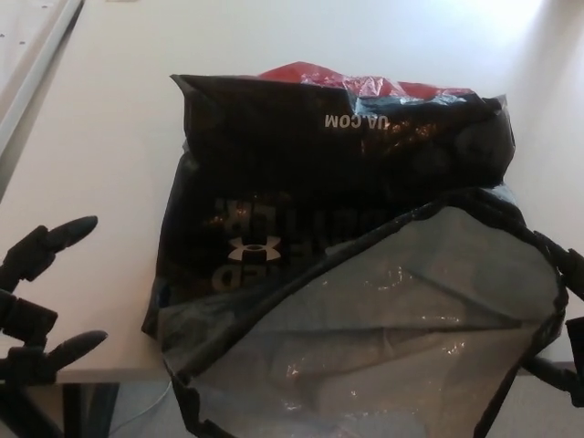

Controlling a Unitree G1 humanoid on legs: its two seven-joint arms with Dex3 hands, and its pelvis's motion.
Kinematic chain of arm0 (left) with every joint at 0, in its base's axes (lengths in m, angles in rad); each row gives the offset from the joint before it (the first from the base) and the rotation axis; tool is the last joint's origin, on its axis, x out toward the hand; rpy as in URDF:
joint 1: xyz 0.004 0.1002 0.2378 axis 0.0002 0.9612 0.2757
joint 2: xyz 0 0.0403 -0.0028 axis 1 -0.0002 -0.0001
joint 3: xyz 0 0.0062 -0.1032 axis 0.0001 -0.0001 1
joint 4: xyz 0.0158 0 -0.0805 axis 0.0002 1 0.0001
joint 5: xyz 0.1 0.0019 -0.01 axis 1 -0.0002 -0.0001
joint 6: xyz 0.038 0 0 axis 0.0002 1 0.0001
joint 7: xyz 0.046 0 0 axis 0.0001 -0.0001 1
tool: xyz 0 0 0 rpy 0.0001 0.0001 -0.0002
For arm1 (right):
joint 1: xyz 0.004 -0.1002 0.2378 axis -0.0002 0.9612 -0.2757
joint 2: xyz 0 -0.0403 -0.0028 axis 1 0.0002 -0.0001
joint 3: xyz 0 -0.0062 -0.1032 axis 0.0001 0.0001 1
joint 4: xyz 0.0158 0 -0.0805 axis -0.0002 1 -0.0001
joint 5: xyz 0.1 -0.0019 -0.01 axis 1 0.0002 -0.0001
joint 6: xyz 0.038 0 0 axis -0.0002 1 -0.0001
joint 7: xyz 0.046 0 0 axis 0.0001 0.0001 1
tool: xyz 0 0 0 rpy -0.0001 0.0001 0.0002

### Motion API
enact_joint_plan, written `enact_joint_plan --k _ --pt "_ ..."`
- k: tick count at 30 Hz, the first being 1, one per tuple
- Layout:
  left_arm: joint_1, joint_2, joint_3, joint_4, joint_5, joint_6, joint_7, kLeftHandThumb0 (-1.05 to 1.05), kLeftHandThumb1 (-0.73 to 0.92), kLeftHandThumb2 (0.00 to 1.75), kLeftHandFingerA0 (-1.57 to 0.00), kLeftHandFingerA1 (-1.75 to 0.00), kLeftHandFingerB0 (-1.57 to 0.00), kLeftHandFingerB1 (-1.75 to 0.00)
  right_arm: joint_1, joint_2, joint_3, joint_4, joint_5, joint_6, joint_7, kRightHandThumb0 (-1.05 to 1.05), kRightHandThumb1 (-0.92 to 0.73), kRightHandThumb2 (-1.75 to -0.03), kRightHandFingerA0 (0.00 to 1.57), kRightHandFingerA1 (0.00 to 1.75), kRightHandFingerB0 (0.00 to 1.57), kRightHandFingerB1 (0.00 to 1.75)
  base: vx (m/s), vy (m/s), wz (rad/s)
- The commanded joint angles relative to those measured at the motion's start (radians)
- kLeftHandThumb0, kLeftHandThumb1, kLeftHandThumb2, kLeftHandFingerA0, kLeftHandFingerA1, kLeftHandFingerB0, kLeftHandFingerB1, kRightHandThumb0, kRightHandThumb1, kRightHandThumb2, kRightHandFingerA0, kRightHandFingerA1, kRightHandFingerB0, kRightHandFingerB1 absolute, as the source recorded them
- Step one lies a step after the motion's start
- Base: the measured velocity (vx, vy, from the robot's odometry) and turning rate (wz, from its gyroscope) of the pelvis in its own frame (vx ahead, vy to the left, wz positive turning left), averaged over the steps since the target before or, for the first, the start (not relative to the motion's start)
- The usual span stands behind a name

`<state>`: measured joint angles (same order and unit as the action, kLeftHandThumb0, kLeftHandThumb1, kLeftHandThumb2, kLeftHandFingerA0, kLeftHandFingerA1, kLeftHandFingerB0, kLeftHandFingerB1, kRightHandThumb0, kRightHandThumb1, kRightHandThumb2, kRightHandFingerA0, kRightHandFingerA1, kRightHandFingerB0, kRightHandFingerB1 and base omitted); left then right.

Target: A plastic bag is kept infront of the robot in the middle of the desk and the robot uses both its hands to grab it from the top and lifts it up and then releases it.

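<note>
Plastic bag (347,255) sits ungrasped on worktop (109,164); left hand (41,306) spread empty, right hand (570,328) state unclear; next: both must pinch bag's top.

Overexposed glare top right; soft focus

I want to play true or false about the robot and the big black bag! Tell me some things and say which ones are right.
1. The plastic bag is black with white letters. True.
2. The left hand is squeezing the bag. False: it is open, apart from the bag, its fingers spread.
3. Something red peeks out at the bag's far edge. True.
4. The bag hangs in the air. False: it rests on the desk.
5. The right hand is at the bag's right edge. True.
</note>
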<state>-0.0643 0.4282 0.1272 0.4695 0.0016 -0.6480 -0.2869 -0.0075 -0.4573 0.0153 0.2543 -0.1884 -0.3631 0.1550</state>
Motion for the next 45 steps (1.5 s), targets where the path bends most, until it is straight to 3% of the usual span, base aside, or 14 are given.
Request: enact_joint_plan --k 1,2,5,7,8,15,17,26,27,36,42,43,44,45 --pt "0.017 -0.008 -0.014 0.005 0.045 0.007 0.033 -0.49 0.55 0.56 -0.84 -1.74 -0.20 -0.27 0.032 -0.023 0.001 -0.022 -0.016 0.031 0.027 -0.51 -0.58 -0.58 1.04 1.75 0.00 0.00 0.00 0.000 0.00" --pt "0.018 -0.014 -0.023 0.012 0.049 0.010 0.031 -0.50 0.56 0.58 -0.85 -1.74 -0.20 -0.28 0.040 -0.022 -0.001 -0.018 -0.018 0.022 0.022 -0.65 -0.34 -0.74 1.24 1.53 0.00 0.10 0.00 0.000 0.00" --pt "0.019 -0.021 -0.037 0.027 0.056 0.001 0.030 -0.50 0.56 0.58 -0.87 -1.73 -0.20 -0.29 0.048 -0.016 -0.004 -0.015 -0.008 0.014 0.025 -0.54 -0.57 -0.61 1.02 1.75 0.00 0.00 0.00 0.000 0.00" --pt "0.019 -0.021 -0.048 0.035 0.060 -0.003 0.023 -0.38 0.50 0.56 -0.81 -1.68 -0.25 -0.30 0.047 -0.012 -0.001 -0.003 -0.013 -0.005 0.017 -0.65 -0.36 -0.75 1.22 1.51 0.00 0.10 0.00 0.000 0.00" --pt "0.022 -0.023 -0.056 0.032 0.063 -0.001 0.022 -0.51 0.56 0.60 -0.87 -1.69 -0.19 -0.29 0.047 -0.011 0.000 0.000 -0.014 -0.013 0.015 -0.51 -0.59 -0.58 1.02 1.75 0.00 0.00 0.00 0.000 0.00" --pt "0.059 -0.054 -0.092 -0.022 0.014 0.081 -0.020 -0.44 0.51 0.56 -0.77 -1.75 -0.24 -0.29 0.045 -0.006 0.008 -0.007 -0.010 -0.014 0.023 -0.52 -0.59 -0.58 1.03 1.75 0.00 0.00 0.00 0.000 0.00" --pt "0.072 -0.066 -0.095 -0.034 -0.008 0.093 -0.032 -0.53 0.58 0.59 -0.81 -1.75 -0.25 -0.29 0.049 -0.008 0.008 -0.016 -0.008 -0.009 0.026 -0.64 -0.36 -0.75 1.21 1.50 0.00 0.11 0.00 0.000 0.00" --pt "0.129 -0.081 -0.116 -0.099 -0.002 0.103 -0.050 -0.42 0.51 0.56 -0.80 -1.75 -0.25 -0.30 0.045 -0.008 0.005 0.003 -0.001 -0.037 0.029 -0.52 -0.58 -0.60 1.00 1.75 0.00 0.00 0.00 0.000 0.00" --pt "0.136 -0.086 -0.117 -0.111 -0.006 0.114 -0.050 -0.47 0.51 0.56 -0.81 -1.75 -0.26 -0.30 0.044 -0.006 0.006 0.002 -0.002 -0.034 0.028 -0.65 -0.35 -0.75 1.22 1.51 0.00 0.10 0.00 0.000 0.00" --pt "0.165 -0.137 -0.136 -0.139 0.015 0.148 -0.034 -0.53 0.57 0.59 -0.82 -1.75 -0.25 -0.29 0.038 -0.001 0.000 0.000 0.008 -0.026 0.029 -0.62 -0.34 -0.75 1.20 1.49 0.00 0.13 0.00 0.000 0.00" --pt "0.157 -0.171 -0.157 -0.193 0.081 0.202 0.025 -0.50 0.55 0.58 -0.84 -1.75 -0.50 -0.36 0.034 0.019 0.005 0.001 0.011 -0.019 0.021 -0.43 -0.54 -0.63 1.09 1.75 0.03 0.03 0.00 0.000 0.00" --pt "0.134 -0.176 -0.175 -0.197 0.141 0.190 0.056 -0.44 0.50 0.91 -1.09 -1.30 -0.76 -0.67 0.017 0.034 0.012 0.025 -0.002 -0.035 0.002 -0.58 -0.53 -0.85 1.18 1.43 0.43 0.60 0.00 0.000 0.00" --pt "0.125 -0.174 -0.186 -0.202 0.161 0.198 0.062 -0.51 0.63 0.55 -0.64 -1.72 -0.85 -0.66 0.011 0.037 0.014 0.030 -0.007 -0.040 0.000 -0.38 -0.64 -0.59 0.92 1.75 0.76 0.80 0.00 0.000 0.00" --pt "0.116 -0.171 -0.196 -0.206 0.179 0.210 0.065 -0.51 0.63 0.55 -0.64 -1.72 -0.85 -0.66 0.006 0.039 0.016 0.033 -0.010 -0.044 0.001 -0.38 -0.64 -0.59 0.92 1.75 0.76 0.80 0.00 0.000 0.00"
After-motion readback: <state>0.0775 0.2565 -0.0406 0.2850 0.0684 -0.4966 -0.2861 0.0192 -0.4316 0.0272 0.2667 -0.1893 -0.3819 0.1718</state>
